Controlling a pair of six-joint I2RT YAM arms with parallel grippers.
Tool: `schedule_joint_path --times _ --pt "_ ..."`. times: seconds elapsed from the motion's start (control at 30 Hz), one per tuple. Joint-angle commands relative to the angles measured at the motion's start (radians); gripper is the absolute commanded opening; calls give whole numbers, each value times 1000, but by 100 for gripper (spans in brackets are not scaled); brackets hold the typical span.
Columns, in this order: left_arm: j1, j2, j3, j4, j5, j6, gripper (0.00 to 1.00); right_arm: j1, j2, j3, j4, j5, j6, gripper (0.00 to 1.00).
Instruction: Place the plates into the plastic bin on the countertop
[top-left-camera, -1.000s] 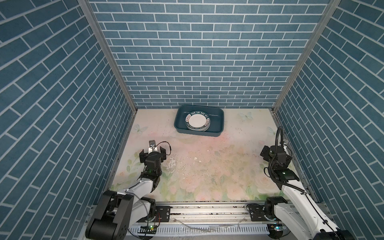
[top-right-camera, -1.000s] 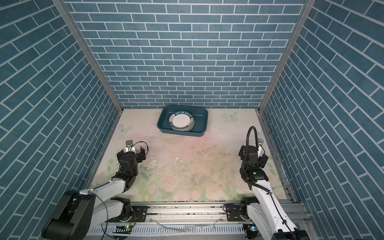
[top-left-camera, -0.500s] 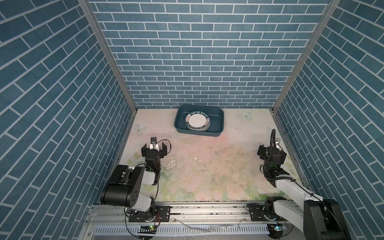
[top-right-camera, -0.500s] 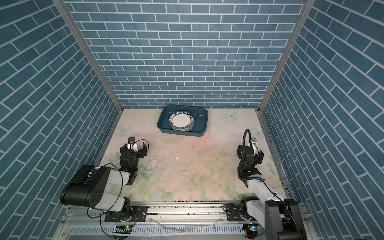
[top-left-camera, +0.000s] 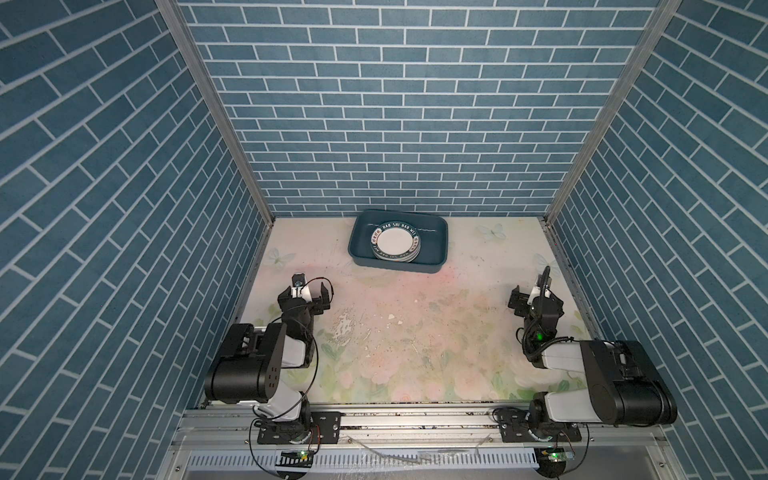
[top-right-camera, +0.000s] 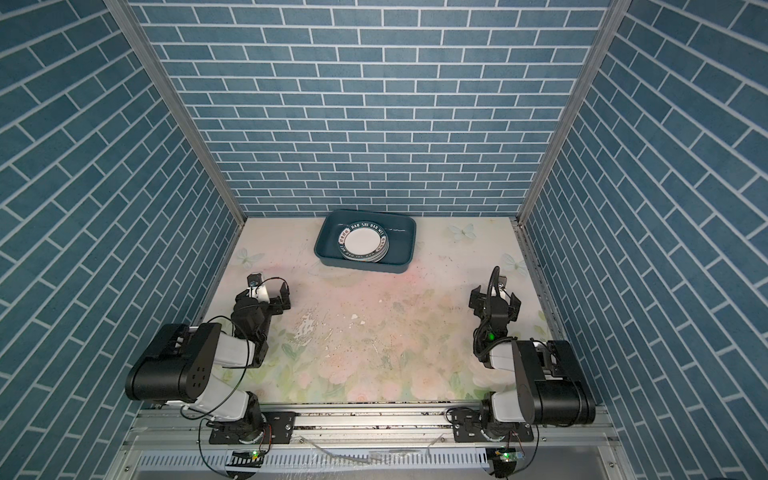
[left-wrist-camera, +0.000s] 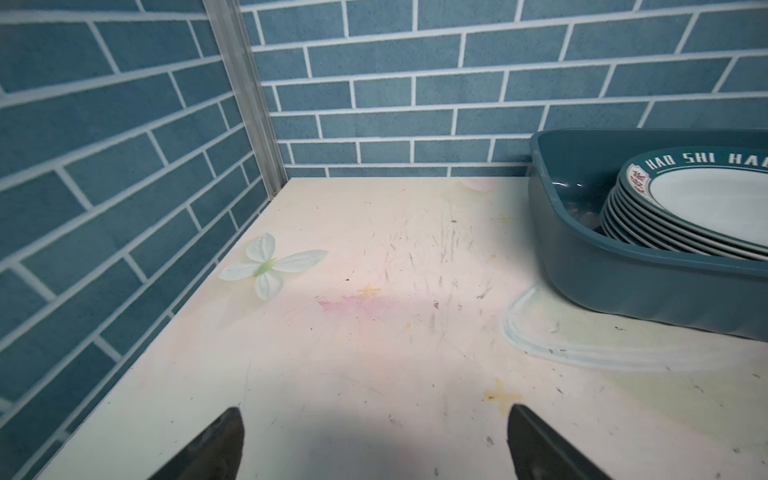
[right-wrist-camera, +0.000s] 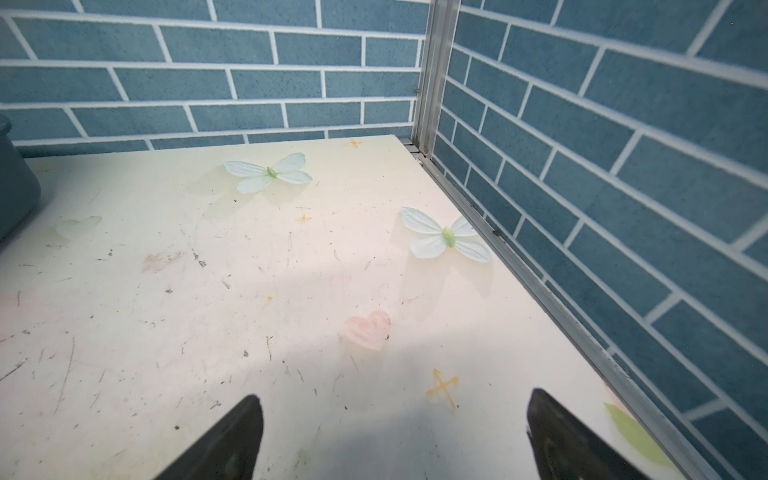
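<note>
Black fingertips of the left hand (left-wrist-camera: 374, 419) stand wide apart with nothing between them, low over bare tabletop (top-left-camera: 415, 332). The right hand (right-wrist-camera: 392, 405) is spread just as wide and is equally empty, near the opposite side edge. Both arms are folded back toward the front rail (top-left-camera: 415, 415). I read that as a parked pose: no plate lies loose anywhere on the surface in both top views, so neither arm seems to have anything left to fetch.

The plates (top-left-camera: 395, 245) sit as one stack inside the plastic bin (top-left-camera: 434, 245), near its middle. The topmost shows a green lettered rim and a plain white centre. In the left wrist view their edges nest one on another, and the pile rises to about the bin's rim. Stacking them leaves a strip of the bin free on each side. The bin stands at the far edge, close to the back wall and well apart from both hands.

Pastel flowers, leaves and butterflies (right-wrist-camera: 268, 172) are printed on the pale surface. A scuffed patch (top-left-camera: 345, 328) in the middle has lost its print, and fine scratches and specks run elsewhere. Blue brick walls (top-left-camera: 395, 124) close in three sides, joined by aluminium posts (top-left-camera: 224, 124).
</note>
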Motion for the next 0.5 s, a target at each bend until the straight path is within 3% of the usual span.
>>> schedule_joint_path --times 0.0,0.1,0.2,0.33,0.47 --pt "5 -20 61 -128 78 11 100 -10 70 10 143 -49 -42 99" --pt "4 -20 71 -144 91 17 100 -12 143 17 211 -58 -53 99" --pt "4 -18 77 -153 86 14 100 -25 131 48 134 -85 -42 99" --pt "4 -19 128 -259 90 18 100 -75 115 166 -129 -187 -7 99" --pt "4 -18 131 -262 92 20 100 -103 119 169 -131 -233 7 99"
